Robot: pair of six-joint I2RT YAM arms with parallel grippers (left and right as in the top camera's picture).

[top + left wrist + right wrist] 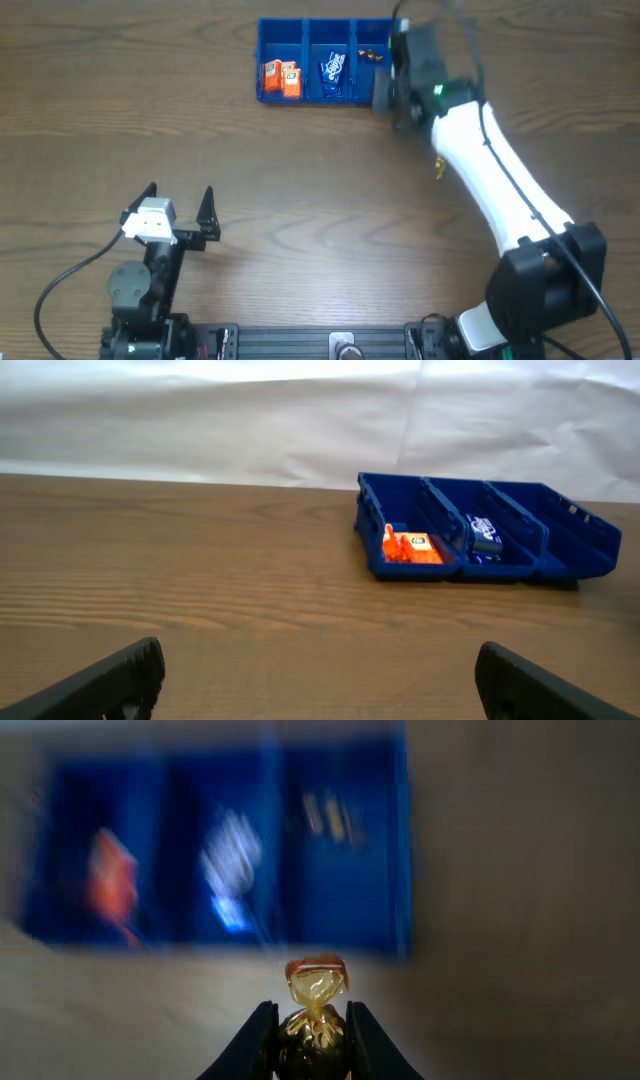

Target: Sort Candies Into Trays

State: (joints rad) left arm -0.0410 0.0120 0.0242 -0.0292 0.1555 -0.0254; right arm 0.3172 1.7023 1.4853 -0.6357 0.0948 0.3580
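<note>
A blue tray (268, 38) with three compartments stands at the table's far side. Its left compartment holds orange candies (281, 78), the middle one a blue-wrapped candy (333, 69), the right one small gold candies (371, 53). My right gripper (312, 1025) is shut on a gold-wrapped candy (316, 988) and hangs just short of the tray's (330, 900) near wall, in line with the right compartment. In the top view the right gripper (400, 75) overlaps the tray's right end. My left gripper (180, 200) stands open near its base, nothing between its fingers (110, 678).
One small gold candy (438, 161) lies on the wood beside the right arm's white link (495, 170). From the left wrist, the tray (560, 555) sits far off across bare wood, with a white wall behind.
</note>
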